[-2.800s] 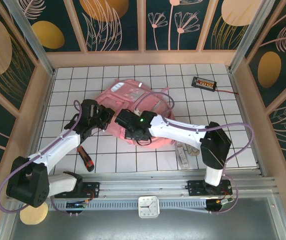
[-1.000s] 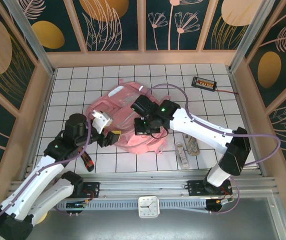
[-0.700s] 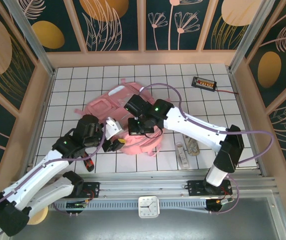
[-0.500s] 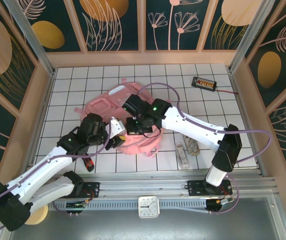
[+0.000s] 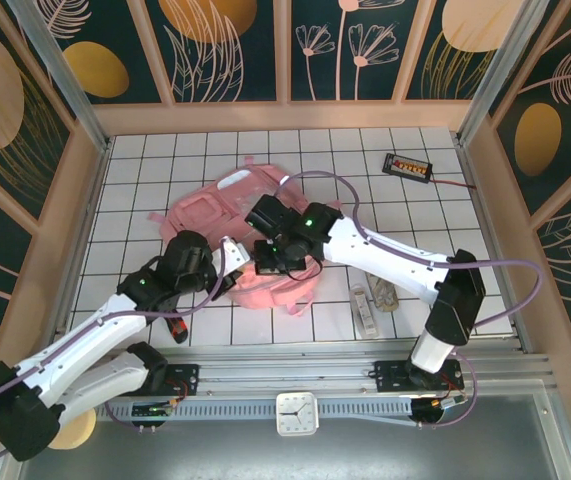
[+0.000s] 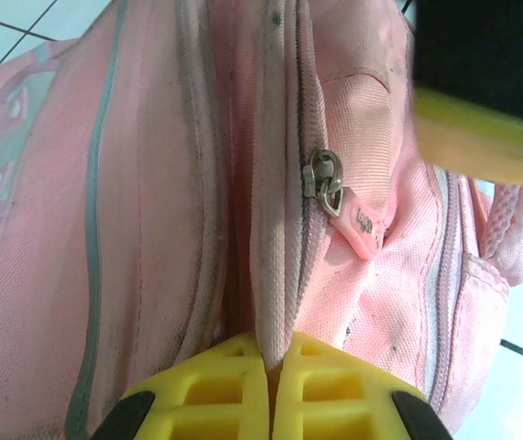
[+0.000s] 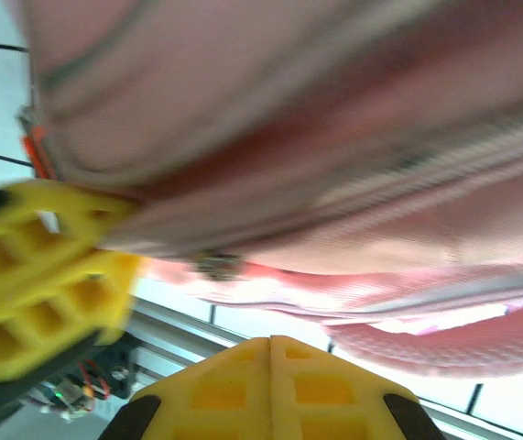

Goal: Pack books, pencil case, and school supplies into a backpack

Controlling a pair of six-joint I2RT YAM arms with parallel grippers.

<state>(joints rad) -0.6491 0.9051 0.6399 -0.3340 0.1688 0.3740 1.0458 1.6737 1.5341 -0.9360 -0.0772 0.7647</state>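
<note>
1. Top external view: the white tiled counter (image 5: 445, 215) carried the backpack (image 5: 210, 205), which lay left of centre with both arms reaching over its near edge.
2. The backpack was the thing in hand. Whether the books and the pencil case lay inside it could not be told.
3. The left tool (image 6: 273, 356), open a second earlier, had just clamped shut. In the left wrist view its yellow pads pinched a ridge of pink fabric beside the zipper track.
4. The right tool (image 7: 270, 353) stayed clenched close above the backpack's upper side. The blurred right wrist view did not show whether any fabric sat between its pads.
5. That fresh pinch probably meant the left arm was set to steady or pull one side of the opening, so the zipper could be worked or the mouth spread.
6. The school supplies waited on the counter well right of the backpack: the ruler-like bar (image 5: 366, 310) with the cord bundle (image 5: 383, 293) just beside it, neither packed yet.
7. The zipper pull (image 6: 328, 183) hung on the track just above the pinch, with nothing gripping it.
</note>
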